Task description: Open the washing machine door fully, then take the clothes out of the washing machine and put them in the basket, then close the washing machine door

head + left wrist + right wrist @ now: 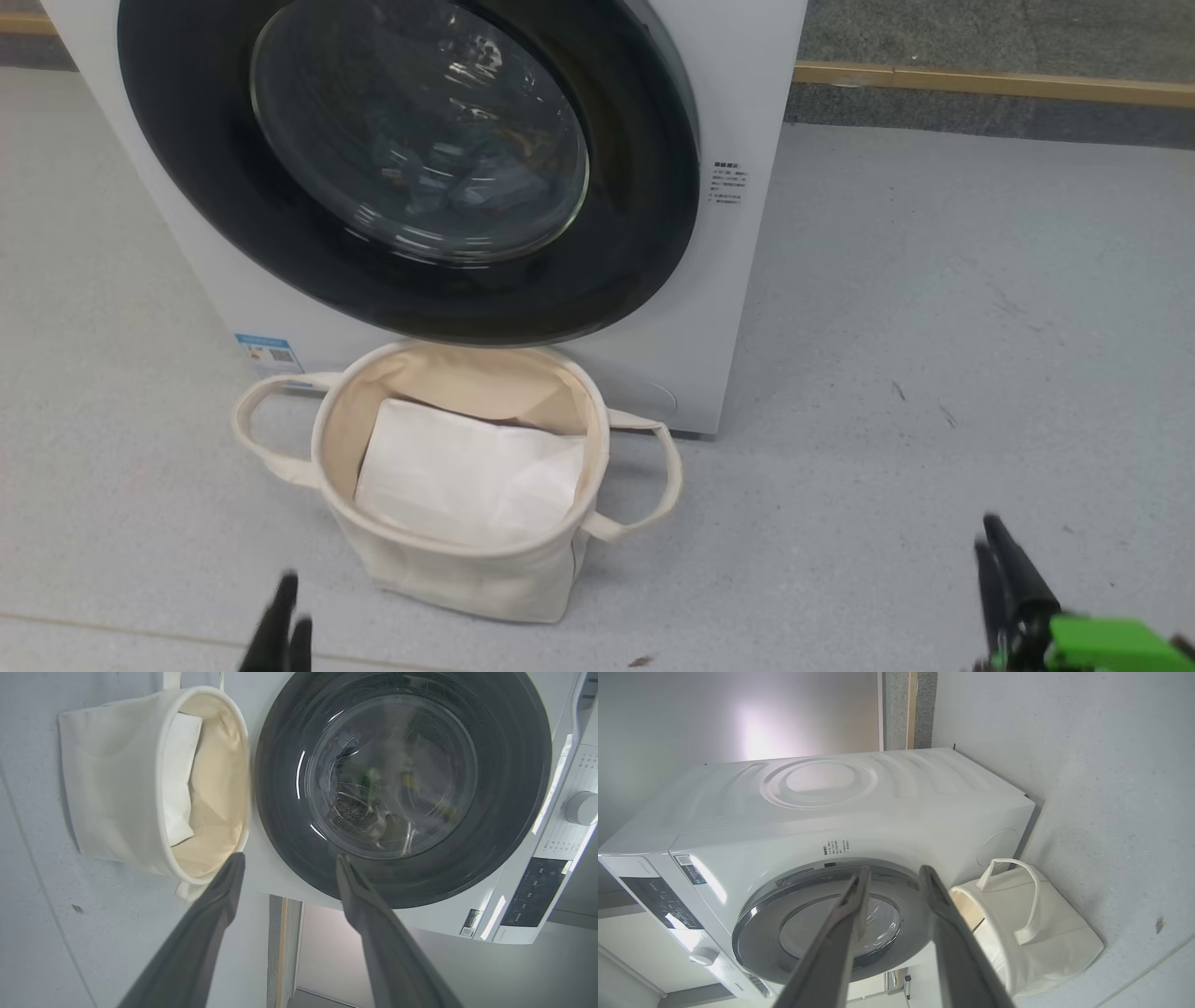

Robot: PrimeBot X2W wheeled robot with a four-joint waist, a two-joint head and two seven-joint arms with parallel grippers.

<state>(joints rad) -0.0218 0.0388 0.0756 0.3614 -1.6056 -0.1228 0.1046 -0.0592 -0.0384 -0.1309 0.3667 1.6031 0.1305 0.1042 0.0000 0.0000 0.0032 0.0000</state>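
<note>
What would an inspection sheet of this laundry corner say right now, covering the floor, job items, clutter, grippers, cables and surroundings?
Surface: grey speckled floor, a few faint scuffs.
Washer: white washing machine; washing machine door appears shut.
Clothes: dim heap of clothes behind the glass, details unclear.
Basket: basket on the floor just before the door, holding a white sheet.
Clutter: small dark speck near the basket.
Grippers: left gripper and right gripper both open, empty, pointing at the washer.
Cables: nothing seen.
Surroundings: wooden strip along the wall base.

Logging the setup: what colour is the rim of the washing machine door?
Glossy black; the washing machine door shows best in the head view.
</note>
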